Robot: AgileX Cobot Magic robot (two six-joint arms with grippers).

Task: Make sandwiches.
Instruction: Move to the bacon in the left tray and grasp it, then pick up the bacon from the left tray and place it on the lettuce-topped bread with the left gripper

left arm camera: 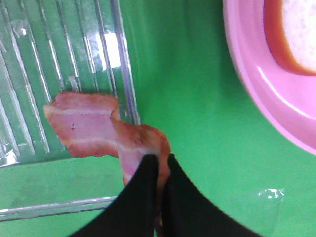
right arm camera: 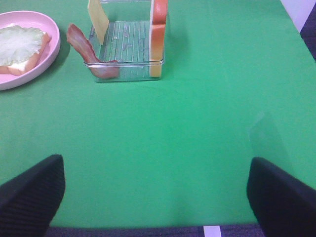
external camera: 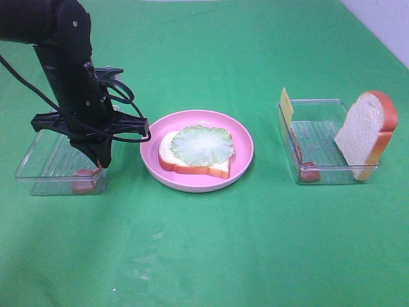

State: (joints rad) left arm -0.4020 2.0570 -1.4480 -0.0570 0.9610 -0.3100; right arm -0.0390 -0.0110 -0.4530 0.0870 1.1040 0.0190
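Green cloth-covered table (external camera: 211, 256), pale strip (external camera: 386, 22) past its far right corner, soft even light

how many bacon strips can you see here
2. One bacon strip straddles the left tray's wall, pinched by the left tool. The other leans out of the right tray on its plate side. The arm may hide more.

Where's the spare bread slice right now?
Exterior high view, right side: the bread slice stands on edge at the right end of the clear tray, opposite the cheese slice.
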